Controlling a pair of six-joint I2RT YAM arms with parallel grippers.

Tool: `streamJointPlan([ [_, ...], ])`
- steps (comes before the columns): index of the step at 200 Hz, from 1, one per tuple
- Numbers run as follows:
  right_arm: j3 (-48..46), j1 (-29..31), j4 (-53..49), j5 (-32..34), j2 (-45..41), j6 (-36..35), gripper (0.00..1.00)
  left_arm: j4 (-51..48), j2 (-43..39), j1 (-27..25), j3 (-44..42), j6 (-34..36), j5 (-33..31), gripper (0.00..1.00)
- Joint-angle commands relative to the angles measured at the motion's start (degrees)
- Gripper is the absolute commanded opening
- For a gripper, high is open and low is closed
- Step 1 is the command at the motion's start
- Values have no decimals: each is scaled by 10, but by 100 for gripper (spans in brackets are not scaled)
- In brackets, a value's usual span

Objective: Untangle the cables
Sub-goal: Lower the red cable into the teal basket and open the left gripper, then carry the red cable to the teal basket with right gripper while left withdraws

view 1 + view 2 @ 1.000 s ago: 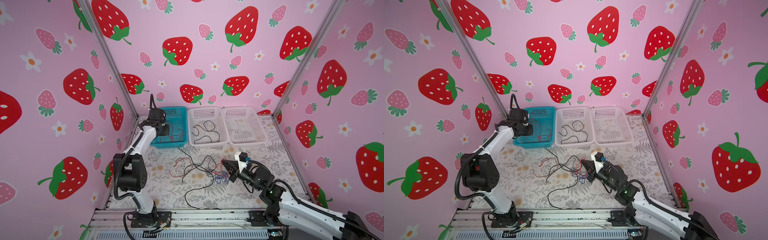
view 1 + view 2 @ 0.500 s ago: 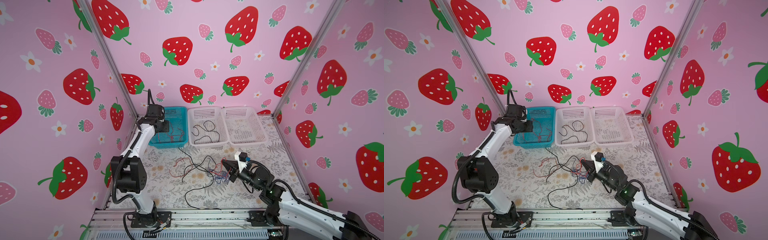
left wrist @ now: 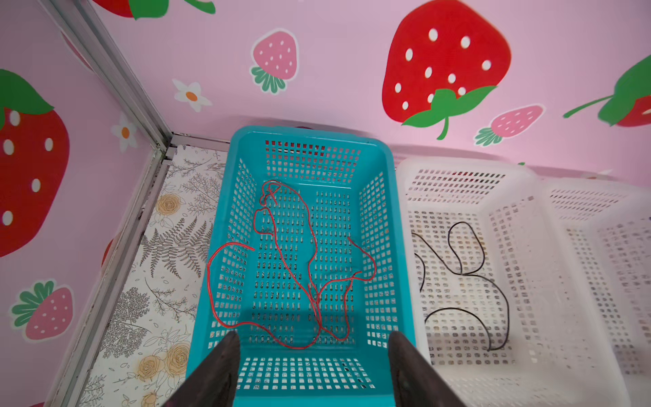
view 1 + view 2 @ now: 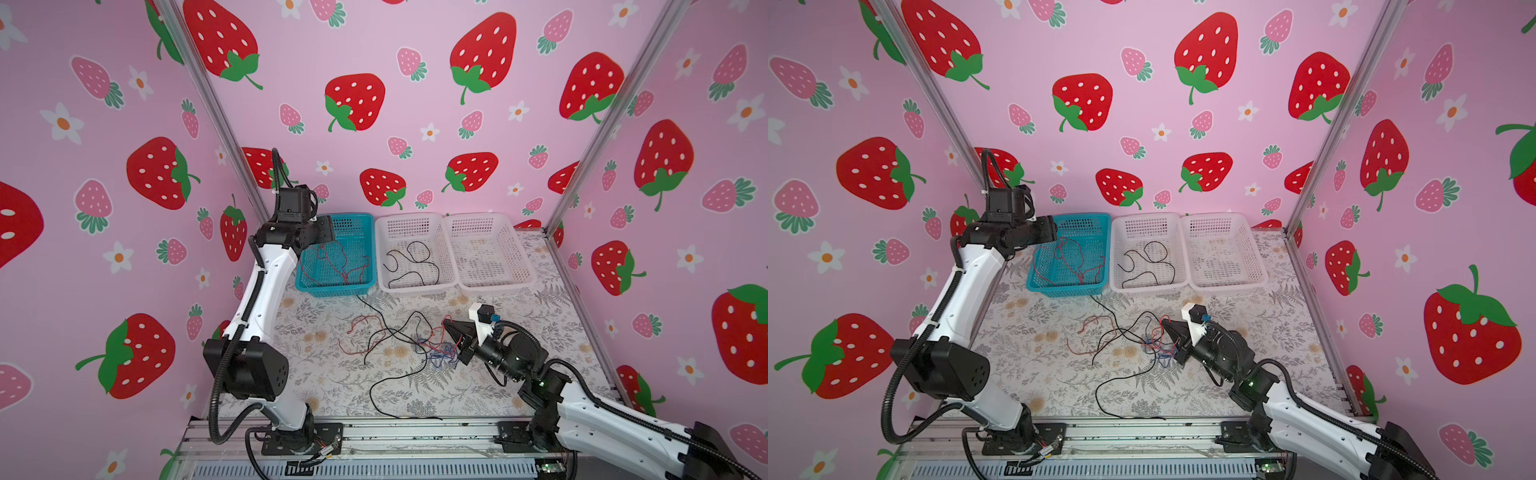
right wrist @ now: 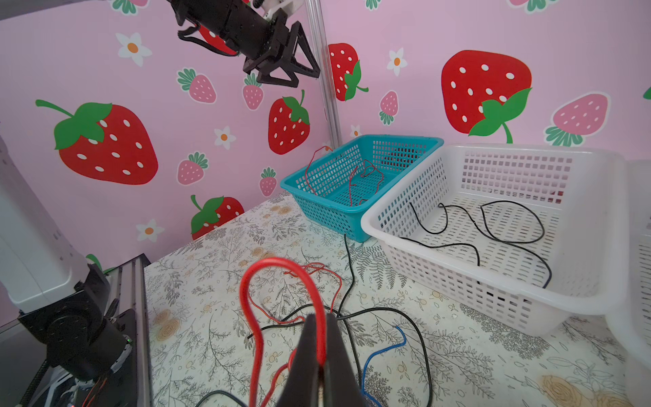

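A tangle of red, black and blue cables lies mid-table. My right gripper is at its right side, shut on a red cable that loops up from the jaws. A blue cable lies just beside it. My left gripper hangs open and holds nothing, above the near-left rim of the teal basket. Loose red cables rest inside that basket. One black cable lies in the middle white basket.
A second white basket stands at the back right with no cable showing in it. One black cable trails from the tangle toward the front rail. Pink strawberry walls close in three sides.
My left gripper has opened and drawn straight up above the teal basket. The right arm and its red cable have stayed put.
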Motion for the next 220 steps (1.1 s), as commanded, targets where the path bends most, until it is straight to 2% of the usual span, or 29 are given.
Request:
streamJointPlan([
  [1,20,-1,4,4,2,-4,0,-4,-57,2,-12,-40,-6,69],
  [25,54,-1,-30,11,13,-15,0,35,-138,2,-99,-65,-4,72],
  [59,105,-1,-85,62,30,-12,0,96,-274,2,-257,-104,-3,82],
  [92,161,-1,-150,81,52,-19,0,92,-379,2,-372,-107,11,84],
  [109,204,-1,-184,72,71,-25,0,82,-437,2,-425,-109,-3,88],
  [118,234,-1,-204,60,105,-29,0,86,-472,1,-460,-113,-13,100],
  [153,363,0,-271,37,217,-25,0,105,-602,1,-591,-147,-35,99],
  [194,538,4,-331,23,375,-33,0,105,-632,2,-662,-173,-35,99],
  [220,632,5,-347,30,465,-40,0,111,-646,1,-667,-184,-25,99],
])
